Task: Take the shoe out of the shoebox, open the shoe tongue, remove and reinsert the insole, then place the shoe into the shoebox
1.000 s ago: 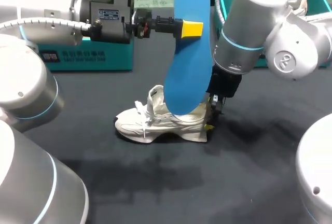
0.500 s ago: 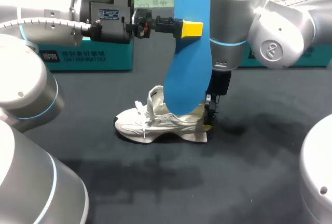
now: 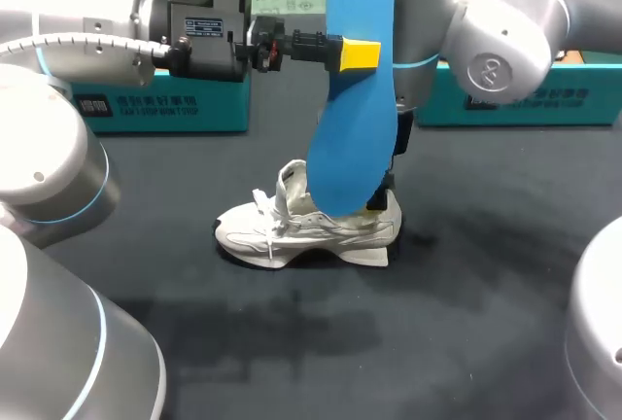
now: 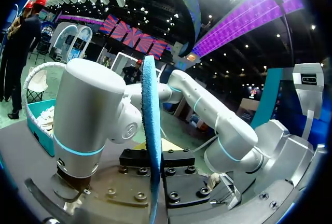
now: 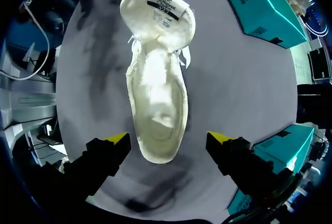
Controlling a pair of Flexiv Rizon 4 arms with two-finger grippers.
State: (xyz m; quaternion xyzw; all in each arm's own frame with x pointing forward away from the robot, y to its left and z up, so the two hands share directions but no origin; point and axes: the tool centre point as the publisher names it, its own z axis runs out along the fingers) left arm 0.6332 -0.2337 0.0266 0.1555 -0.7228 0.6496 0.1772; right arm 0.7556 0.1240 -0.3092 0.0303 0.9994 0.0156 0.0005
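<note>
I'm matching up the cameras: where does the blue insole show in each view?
Head view: the flat blue foam insole stands upright above the white sneaker, pinched by the left hand.
Left wrist view: insole edge-on between that hand's fingers.
Right wrist view: not in it.
Shared landmark: the teal cardboard shoebox by the right arm.

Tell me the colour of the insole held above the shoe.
Blue. The insole shows best in the head view.

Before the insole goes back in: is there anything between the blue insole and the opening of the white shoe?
Inside the opening of the shoe nothing shows. But the right gripper hangs over the heel, its open fingers on both sides, so it may crowd the way down for the insole.
</note>
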